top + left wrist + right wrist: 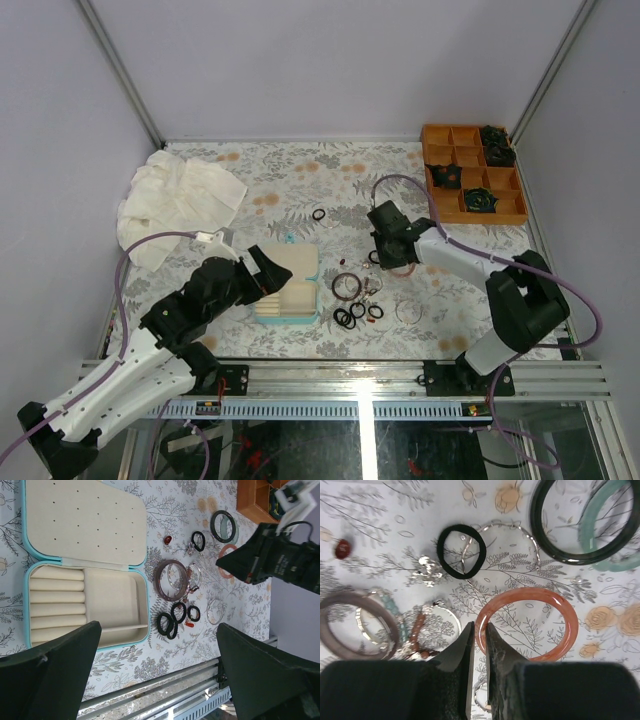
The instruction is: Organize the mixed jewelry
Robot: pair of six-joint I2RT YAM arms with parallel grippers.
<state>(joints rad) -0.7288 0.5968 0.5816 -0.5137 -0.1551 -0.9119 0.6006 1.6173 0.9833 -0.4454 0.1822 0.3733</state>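
Bangle (527, 594), reddish-brown: prob. light, stiff, slick; pinch thin rim right at R gripper (480, 626) tips. Jaws nearly together, can't tell if clamped. L gripper (160, 627) wide apart.

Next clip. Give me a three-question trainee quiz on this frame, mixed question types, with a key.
1. True or false: the case lies closed.
2. The right gripper has its fingertips on either side of the rim of: A) a black ring, B) the orange bangle, C) the cloth.
3. Which gripper stands wide open?
Key: 1 false, it lies open; 2 B; 3 the left gripper.
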